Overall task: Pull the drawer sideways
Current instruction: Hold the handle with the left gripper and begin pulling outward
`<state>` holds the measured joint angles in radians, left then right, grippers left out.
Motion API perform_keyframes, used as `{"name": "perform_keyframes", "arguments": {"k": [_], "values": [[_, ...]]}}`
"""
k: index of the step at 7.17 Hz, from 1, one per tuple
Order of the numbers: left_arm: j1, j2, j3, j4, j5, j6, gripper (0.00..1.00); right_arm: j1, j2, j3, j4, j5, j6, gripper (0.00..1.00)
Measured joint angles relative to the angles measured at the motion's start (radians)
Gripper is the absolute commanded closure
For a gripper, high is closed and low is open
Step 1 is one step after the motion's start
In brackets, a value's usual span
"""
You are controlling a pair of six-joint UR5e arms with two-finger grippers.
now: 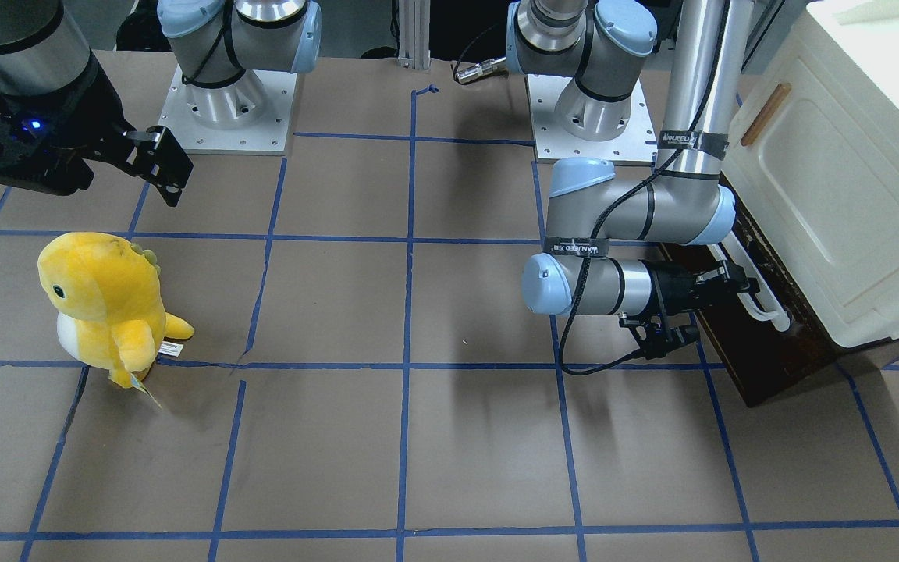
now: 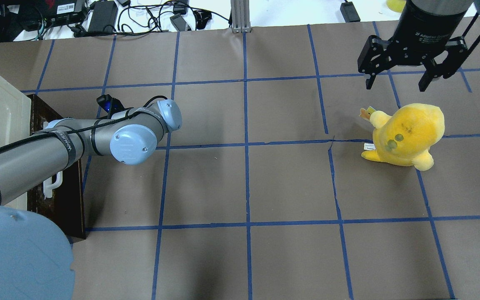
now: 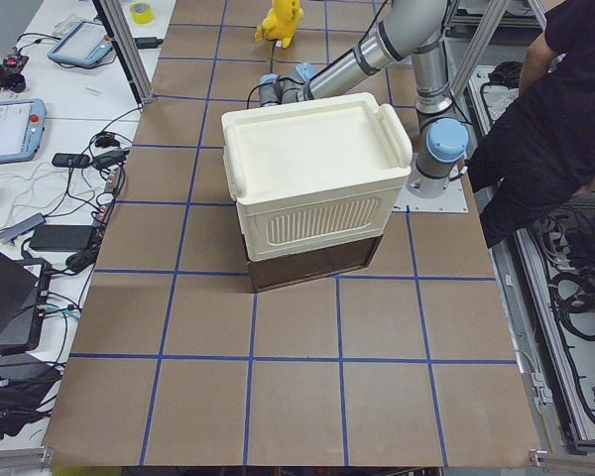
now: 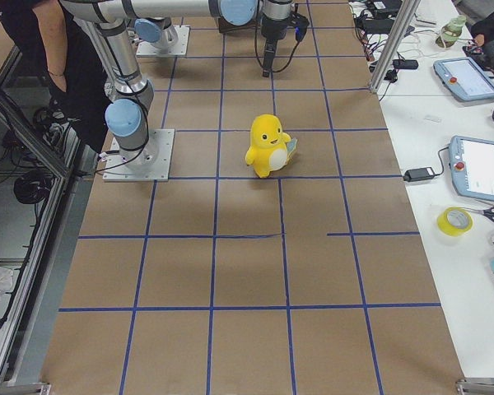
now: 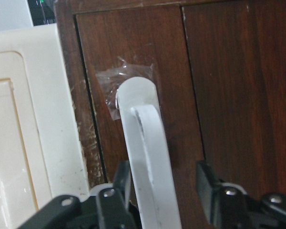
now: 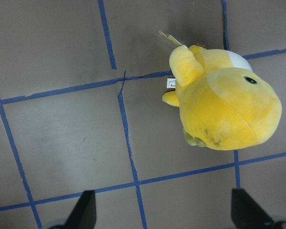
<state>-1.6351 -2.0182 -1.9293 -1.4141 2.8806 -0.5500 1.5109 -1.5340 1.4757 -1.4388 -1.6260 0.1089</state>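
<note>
The dark brown drawer sits under a cream-white cabinet at the table's end on my left. Its long white bar handle runs along the front. My left gripper is level with the handle. In the left wrist view the handle runs between the two open fingers; the left finger is against it and the right finger stands off with a gap. The drawer front fills that view. My right gripper is open and empty, high above the table.
A yellow plush toy stands on the brown, blue-taped table just below my right gripper; it also shows in the right wrist view. The cabinet door has a small tan handle. An operator stands by the robot's base.
</note>
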Motion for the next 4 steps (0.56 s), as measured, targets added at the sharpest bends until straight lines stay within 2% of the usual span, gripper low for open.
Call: {"name": "perform_keyframes", "arguments": {"k": [1,4], "values": [[-0.001,-0.001,0.000,0.000,-0.001,0.000,0.74,0.000,0.000,0.000,0.000,0.000,0.000,0.00],[-0.003,0.003,-0.001,-0.002,-0.003,0.007,0.77,0.000,0.000,0.000,0.001,0.000,0.000,0.00]]}}
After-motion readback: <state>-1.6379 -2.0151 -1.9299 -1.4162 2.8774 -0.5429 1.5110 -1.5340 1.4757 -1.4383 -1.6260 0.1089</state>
